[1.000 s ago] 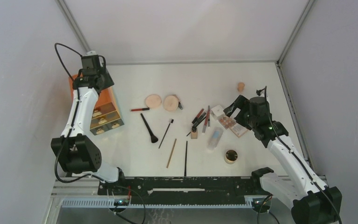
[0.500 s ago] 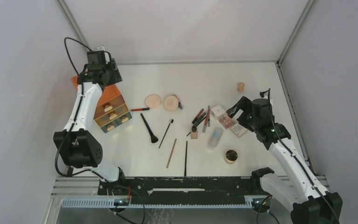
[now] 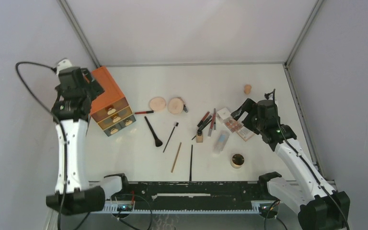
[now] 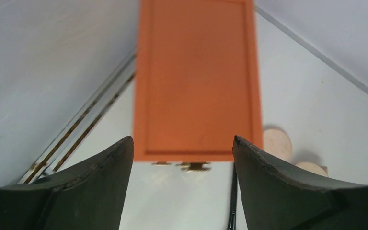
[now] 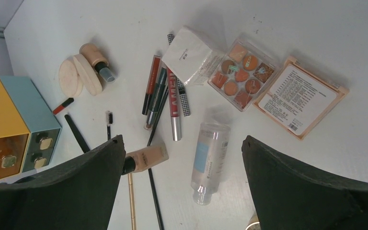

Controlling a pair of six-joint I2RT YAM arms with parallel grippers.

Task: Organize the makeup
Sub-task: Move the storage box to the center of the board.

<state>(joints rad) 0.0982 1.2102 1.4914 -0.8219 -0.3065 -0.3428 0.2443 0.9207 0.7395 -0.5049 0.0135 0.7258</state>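
White table, clear tube cap nearward

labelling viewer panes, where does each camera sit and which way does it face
Top external: above and behind the bases, looking down on the table; left arm and right arm show.
Left wrist: on the left arm, looking past the open left gripper at the orange drawer box; both fingers show.
Right wrist: on the right arm, looking past the open right gripper at the palette and clear bottle; both fingers show.
Shared: all three show that box.
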